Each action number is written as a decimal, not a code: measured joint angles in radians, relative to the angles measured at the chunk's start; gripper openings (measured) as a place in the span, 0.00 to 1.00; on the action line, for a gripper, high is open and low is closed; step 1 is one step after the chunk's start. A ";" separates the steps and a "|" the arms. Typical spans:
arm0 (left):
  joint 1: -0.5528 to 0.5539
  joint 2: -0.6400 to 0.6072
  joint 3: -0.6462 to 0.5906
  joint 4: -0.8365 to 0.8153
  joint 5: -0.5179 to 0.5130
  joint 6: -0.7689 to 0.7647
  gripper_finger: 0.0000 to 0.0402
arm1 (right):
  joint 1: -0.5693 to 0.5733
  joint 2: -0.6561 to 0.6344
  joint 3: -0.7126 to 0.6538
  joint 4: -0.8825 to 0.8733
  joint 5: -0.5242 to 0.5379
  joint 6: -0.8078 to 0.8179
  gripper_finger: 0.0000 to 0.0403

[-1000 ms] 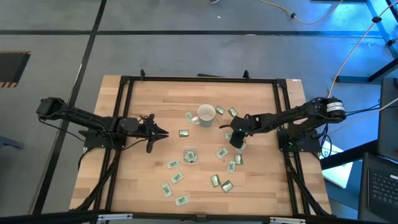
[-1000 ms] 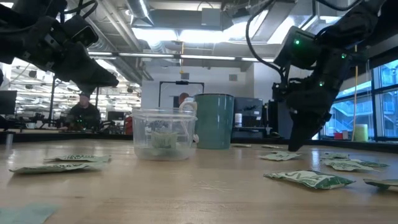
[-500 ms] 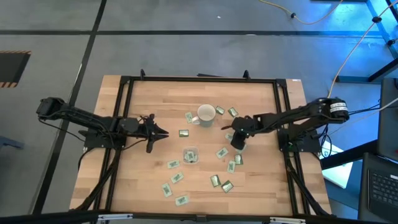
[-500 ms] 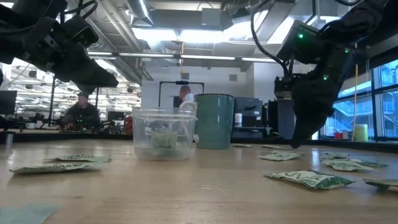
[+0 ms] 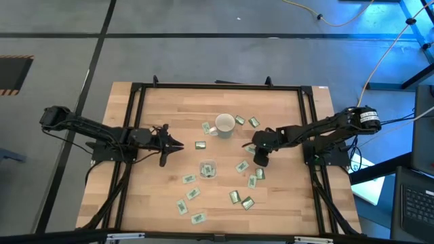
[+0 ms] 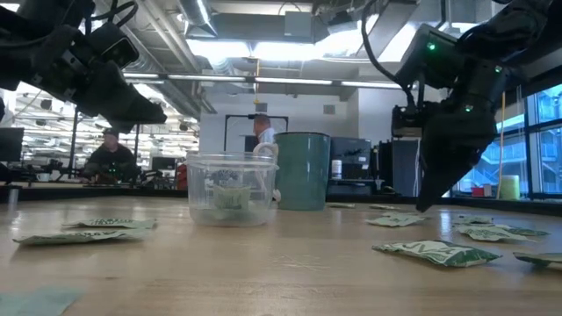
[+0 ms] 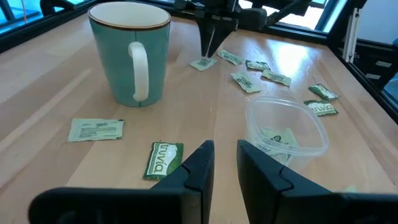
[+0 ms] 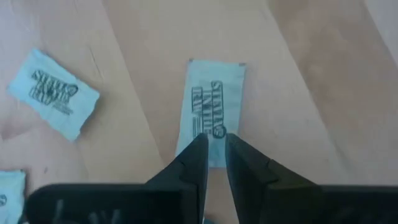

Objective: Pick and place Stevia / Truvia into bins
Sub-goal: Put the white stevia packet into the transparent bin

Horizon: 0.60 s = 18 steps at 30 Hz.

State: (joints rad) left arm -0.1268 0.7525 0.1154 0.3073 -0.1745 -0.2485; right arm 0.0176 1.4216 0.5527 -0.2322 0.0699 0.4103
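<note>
**Right gripper over one sachet beside the mug**

The right gripper (image 8: 213, 149) stands tip-down right of the teal mug (image 5: 225, 125), fingers slightly parted above one Stevia sachet (image 8: 211, 106) lying on the table (image 5: 163, 183). The left gripper (image 5: 178, 145) hovers left of the clear cup (image 5: 207, 169), narrowly parted, holding nothing. The cup holds at least one sachet; roughly fifteen lie scattered.

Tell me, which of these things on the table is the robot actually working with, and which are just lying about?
Part of the job:
- sachets
- clear cup
- right tool, over a sachet

Just there:
- mug
- left tool, waiting
</note>
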 joint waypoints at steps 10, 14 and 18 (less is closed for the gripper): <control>0.000 0.000 0.000 -0.003 -0.017 0.053 0.16 | 0.021 0.074 0.005 0.018 0.015 -0.029 0.15; 0.000 0.000 0.000 -0.004 -0.018 0.053 0.16 | 0.021 0.103 0.009 0.030 0.029 -0.028 0.14; 0.000 0.000 0.000 -0.005 -0.018 0.053 0.16 | 0.021 0.103 0.008 0.036 0.034 -0.029 0.08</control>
State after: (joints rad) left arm -0.1269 0.7525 0.1154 0.3025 -0.1928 -0.1957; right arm 0.0383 1.5249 0.5607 -0.1957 0.1043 0.3814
